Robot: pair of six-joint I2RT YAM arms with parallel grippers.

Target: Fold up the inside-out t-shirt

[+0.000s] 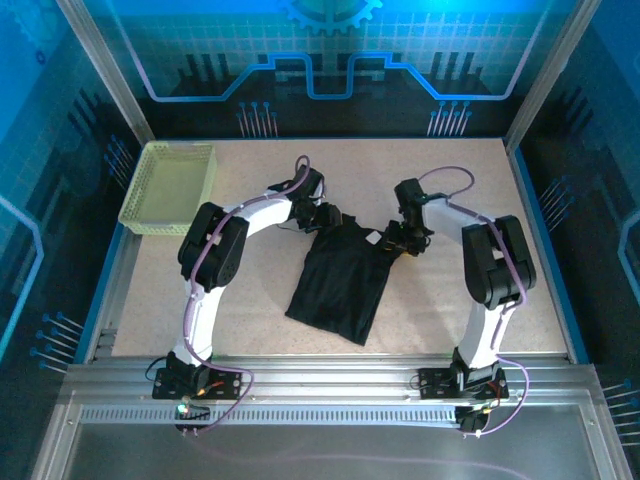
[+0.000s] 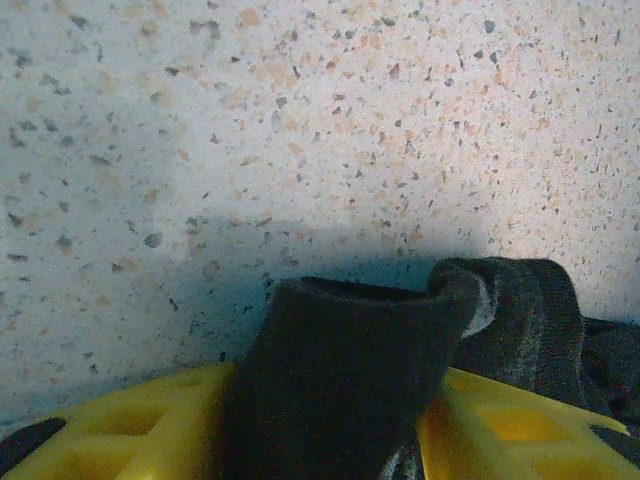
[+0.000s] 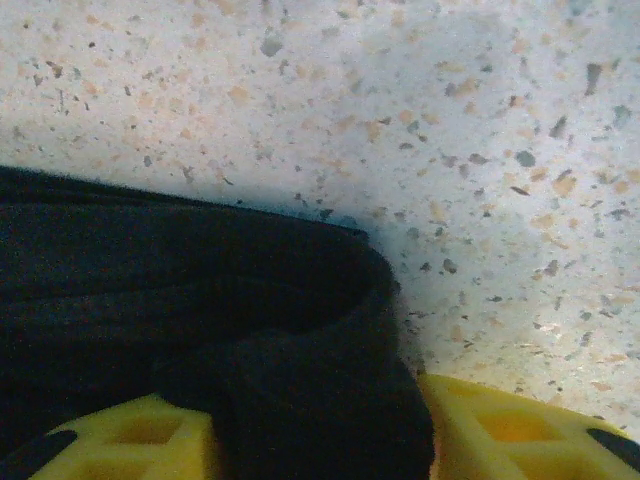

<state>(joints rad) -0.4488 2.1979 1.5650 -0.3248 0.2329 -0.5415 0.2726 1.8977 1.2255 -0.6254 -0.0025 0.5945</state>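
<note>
Struggling from above to separate layers or sleeves: reading the inside-out t-shirt (image 1: 338, 280) as one narrow black slab, lying mid-table (image 1: 450, 180) with its far end between the two wrists. Losing the tips of the left fingers (image 2: 130, 435) and right fingers (image 3: 510, 430) to the frame edge and to cloth in the wrist views. Pinching the far left corner with the left gripper (image 1: 332, 220), jaws partly closed on a raised fold. Clamping the far right corner, beside a small white tag (image 1: 371, 238), with the right gripper (image 1: 390, 240), a thick hem bunching between the yellow pads.
</note>
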